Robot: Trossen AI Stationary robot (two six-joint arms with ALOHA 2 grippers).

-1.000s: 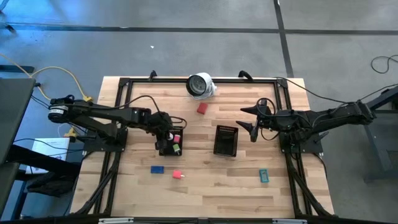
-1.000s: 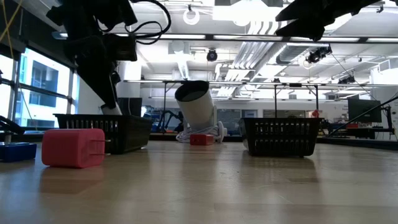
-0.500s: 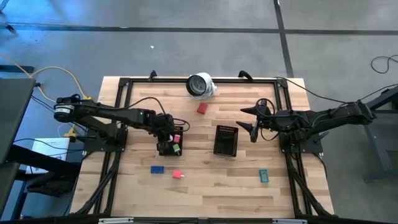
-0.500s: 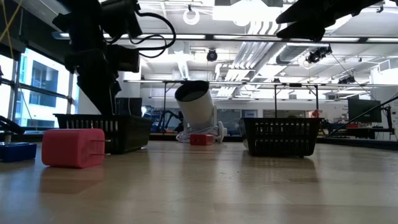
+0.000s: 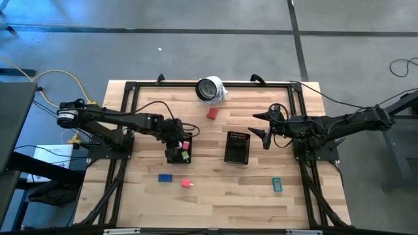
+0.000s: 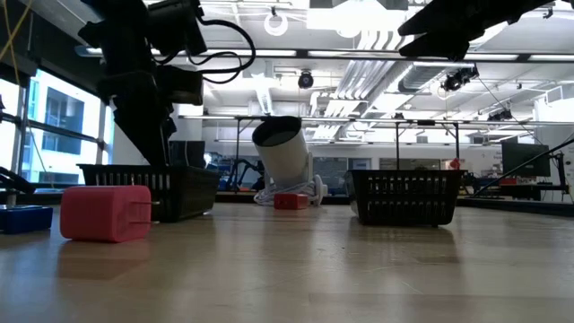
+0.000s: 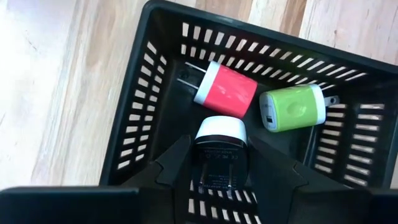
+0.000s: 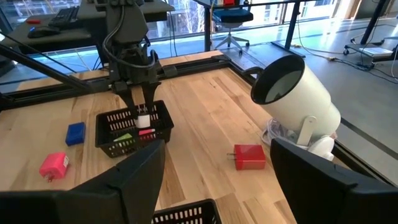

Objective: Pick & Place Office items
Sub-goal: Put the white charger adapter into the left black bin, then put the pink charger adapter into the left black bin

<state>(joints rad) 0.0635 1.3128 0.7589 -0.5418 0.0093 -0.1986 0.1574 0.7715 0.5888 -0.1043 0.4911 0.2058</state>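
Observation:
My left gripper reaches down into the left black mesh tray, shut on a dark brown piece with a white end. A pink-red piece and a green piece lie on that tray's floor just beyond it. On the bare table lie a red piece, a blue piece, a pink piece and a teal piece. My right gripper hangs open above the table, beside the right tray. My left gripper pinches the dark piece by the two sides of its dark body between its two fingers. The fingers slant down from above into the tray. The piece's white end points away from the wrist, its prongs back toward it. Whether it touches the tray floor I cannot tell.
A large white round object with a dark face lies at the far edge, near the red piece. A black frame runs along the table's far and side edges. Open wood lies along the near edge between the loose pieces.
My left gripper has sunk a little deeper into the left tray with the dark piece, then kept still. Its fingers have stayed shut on the piece.

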